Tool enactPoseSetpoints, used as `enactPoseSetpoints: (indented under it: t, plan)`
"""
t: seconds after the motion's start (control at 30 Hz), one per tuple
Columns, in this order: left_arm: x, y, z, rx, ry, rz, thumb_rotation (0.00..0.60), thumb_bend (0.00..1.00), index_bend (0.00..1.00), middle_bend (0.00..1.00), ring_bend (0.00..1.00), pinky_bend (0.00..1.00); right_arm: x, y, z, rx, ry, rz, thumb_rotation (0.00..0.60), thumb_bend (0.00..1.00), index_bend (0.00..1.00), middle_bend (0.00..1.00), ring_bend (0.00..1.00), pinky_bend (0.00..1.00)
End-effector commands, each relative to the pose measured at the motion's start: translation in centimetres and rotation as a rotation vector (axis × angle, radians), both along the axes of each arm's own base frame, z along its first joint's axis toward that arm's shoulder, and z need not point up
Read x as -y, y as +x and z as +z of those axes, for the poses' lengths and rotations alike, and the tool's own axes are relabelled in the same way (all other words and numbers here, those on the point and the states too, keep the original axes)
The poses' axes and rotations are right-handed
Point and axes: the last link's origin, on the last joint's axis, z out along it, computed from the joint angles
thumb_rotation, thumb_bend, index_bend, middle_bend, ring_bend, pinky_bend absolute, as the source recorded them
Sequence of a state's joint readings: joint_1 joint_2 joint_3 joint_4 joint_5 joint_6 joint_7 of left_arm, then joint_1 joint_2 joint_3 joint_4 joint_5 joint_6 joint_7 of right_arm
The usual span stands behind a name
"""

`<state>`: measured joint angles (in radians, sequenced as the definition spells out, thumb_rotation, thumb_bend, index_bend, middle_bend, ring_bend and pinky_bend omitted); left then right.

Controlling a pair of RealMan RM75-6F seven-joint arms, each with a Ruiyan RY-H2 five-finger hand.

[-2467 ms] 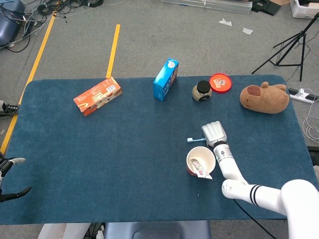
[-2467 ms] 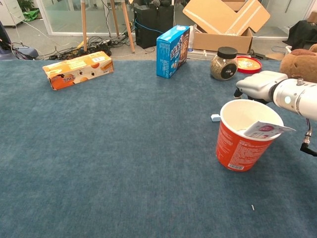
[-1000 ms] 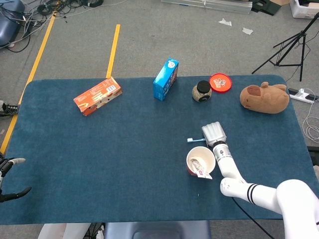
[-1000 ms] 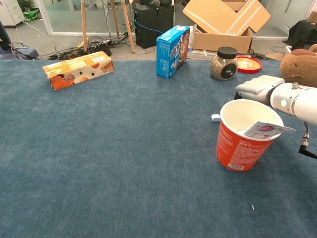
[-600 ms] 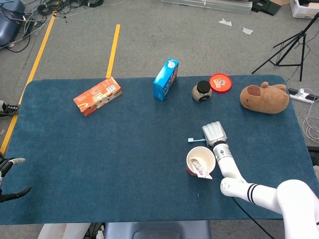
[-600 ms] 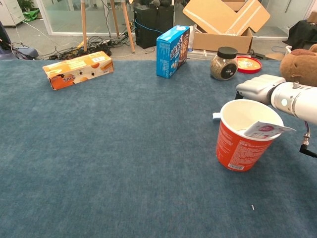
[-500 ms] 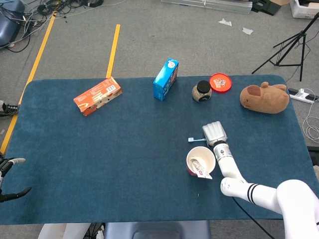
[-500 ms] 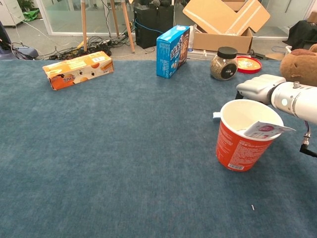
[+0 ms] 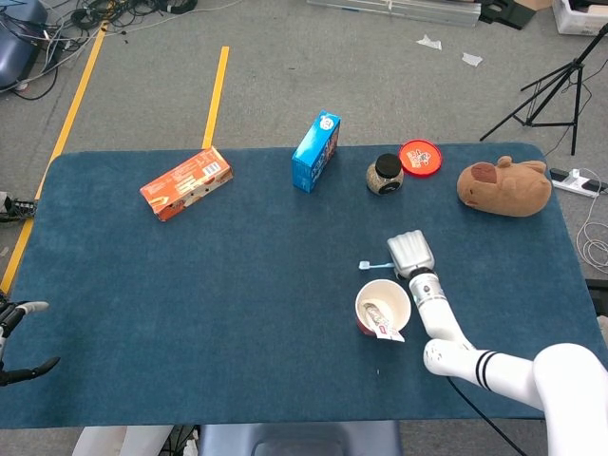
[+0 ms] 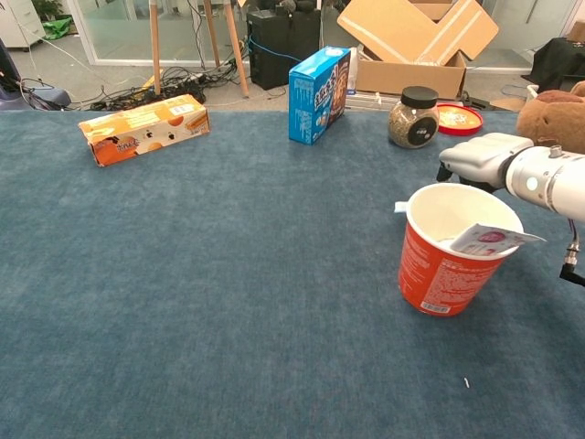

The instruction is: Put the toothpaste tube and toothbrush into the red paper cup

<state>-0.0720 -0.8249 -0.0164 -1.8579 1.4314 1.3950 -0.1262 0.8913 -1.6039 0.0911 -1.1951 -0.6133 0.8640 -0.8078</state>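
The red paper cup with a white inside (image 9: pixel 383 306) stood on the dark blue felt-covered table (image 9: pixel 237 285), and the white toothpaste tube (image 10: pixel 494 240) was seen lying inside it, its flat end over the rim at 4 o'clock. The light blue toothbrush (image 9: pixel 375 265) was held at its handle by the right hand (image 9: pixel 409 253), closed over it at 12 o'clock of the cup, the head pointing to 9 o'clock. The left hand (image 9: pixel 19 342) was seen at the table's near-left edge, fingers apart and holding nothing.

Toothpaste tube (image 10: pixel 494 240) in red paper cup (image 10: pixel 448 251); right robot hand (image 10: pixel 477 160) behind.
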Motion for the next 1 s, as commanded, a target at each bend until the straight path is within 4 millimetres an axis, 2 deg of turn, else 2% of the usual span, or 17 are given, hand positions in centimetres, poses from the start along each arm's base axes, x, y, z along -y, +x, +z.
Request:
enactPoseSetpoints:
  t: [0.03,0.33,0.8,1.0]
  plan:
    - [0.0,0.0,0.0,-0.001,0.0,0.0,0.6,0.0,0.25,0.27,0.2,0.2,0.0,0.0,0.3,0.008,-0.006,-0.001,0.6,0.3,0.62,1.0,1.0,1.0]
    - [0.0,0.0,-0.1,-0.005,-0.003,0.002,0.6,0.0,0.25,0.27,0.2,0.2,-0.3,-0.2,2.4,0.042,-0.038,0.002,0.6,0.3,0.62,1.0,1.0,1.0]
    - [0.0,0.0,-0.6,-0.02,-0.022,0.003,0.6,0.0,0.25,0.27,0.2,0.2,-1.3,0.1,9.0,0.167,-0.14,0.011,0.6,0.3,0.62,1.0,1.0,1.0]
    - [0.0,-0.1,-0.8,-0.026,-0.031,0.007,0.6,0.0,0.25,0.27,0.2,0.2,-2.8,1.2,11.3,0.257,-0.144,0.049,0.6,0.3,0.62,1.0,1.0,1.0]
